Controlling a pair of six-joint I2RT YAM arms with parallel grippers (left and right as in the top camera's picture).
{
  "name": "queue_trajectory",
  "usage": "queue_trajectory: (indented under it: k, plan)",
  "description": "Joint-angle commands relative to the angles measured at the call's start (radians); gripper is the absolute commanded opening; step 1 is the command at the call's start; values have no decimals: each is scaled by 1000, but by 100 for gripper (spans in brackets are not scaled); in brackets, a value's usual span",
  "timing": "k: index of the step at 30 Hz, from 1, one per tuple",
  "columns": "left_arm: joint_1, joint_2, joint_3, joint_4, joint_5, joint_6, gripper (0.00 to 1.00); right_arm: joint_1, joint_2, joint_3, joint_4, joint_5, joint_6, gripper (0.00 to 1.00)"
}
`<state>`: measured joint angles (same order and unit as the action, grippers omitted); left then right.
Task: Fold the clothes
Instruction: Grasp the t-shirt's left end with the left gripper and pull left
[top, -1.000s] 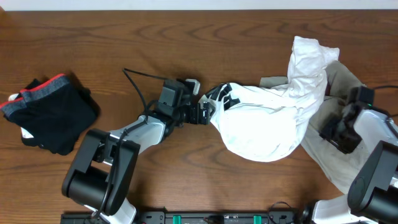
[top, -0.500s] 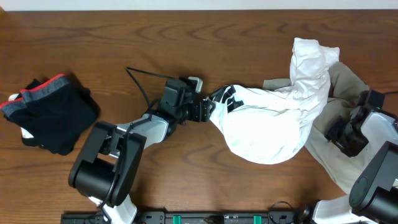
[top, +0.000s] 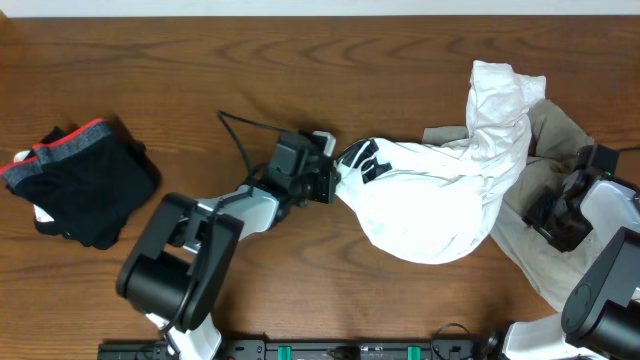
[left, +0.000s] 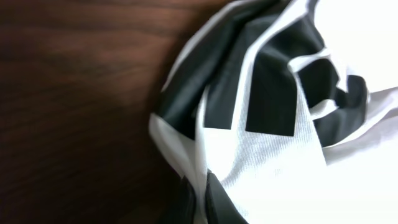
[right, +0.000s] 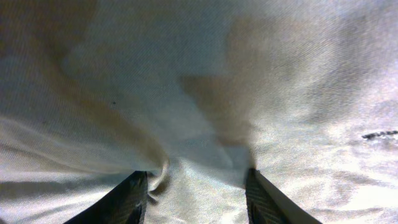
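The clothes lie in a heap right of centre: a white T-shirt (top: 430, 205) with navy letters rests partly over a beige garment (top: 530, 255). My left gripper (top: 330, 181) is at the shirt's left edge, by the lettering. In the left wrist view its fingers (left: 214, 202) are shut on a fold of the white T-shirt (left: 280, 155). My right gripper (top: 556, 214) sits on the beige garment at the right. Its fingers (right: 127, 199) stand apart with beige cloth (right: 199, 93) lying loose between them.
A dark folded garment with a red band (top: 85, 185) lies at the table's left. Bare wooden table (top: 200, 60) shows along the back and between that garment and the shirt. The left arm's cable (top: 240, 140) loops above the table.
My left gripper has slid right onto the shirt's edge and closed on it. The right gripper shifted slightly right at first, then held still.
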<state>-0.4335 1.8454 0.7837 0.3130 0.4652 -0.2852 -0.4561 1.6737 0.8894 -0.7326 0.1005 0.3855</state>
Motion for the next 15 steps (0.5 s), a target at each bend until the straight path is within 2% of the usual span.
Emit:
queue_trajectory:
  k: [1, 9, 15]
  plan:
    - [76, -117, 2, -5, -5, -1, 6, -17, 4, -4, -1, 27, -7, 49]
    - [385, -414, 19, -99, -4, -11, 6, -188, 4, -4, 0, 21, 30, 49]
    - [416, -431, 19, -223, -2, -16, 6, -322, 4, -4, 3, -78, 30, 50]
